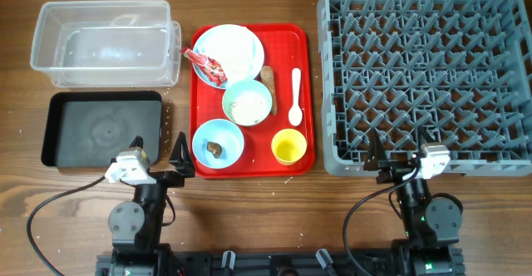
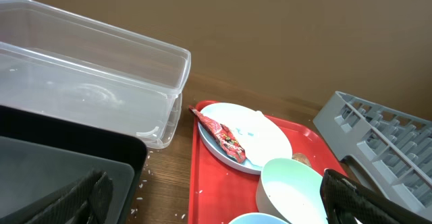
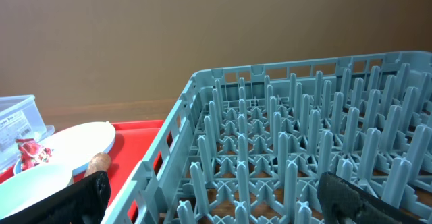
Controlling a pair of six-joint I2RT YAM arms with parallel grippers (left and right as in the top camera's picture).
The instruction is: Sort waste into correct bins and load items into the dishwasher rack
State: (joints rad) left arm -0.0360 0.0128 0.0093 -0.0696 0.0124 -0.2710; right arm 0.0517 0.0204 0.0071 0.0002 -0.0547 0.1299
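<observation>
On the flat red tray sit a pale-blue plate with a red wrapper and something white on it, a mint bowl with white crumbs, a light-blue bowl with a small brown lump, a yellow cup, a white spoon and a brown food stick. The clear tub and the black tray lie to the left, and the grey rack to the right. My left gripper is open and empty by the black tray. My right gripper is open and empty at the rack's front edge.
The left wrist view shows the tub, the wrapper on the plate, the mint bowl and loose rice grains on the wood. The right wrist view shows the rack's pegs close ahead.
</observation>
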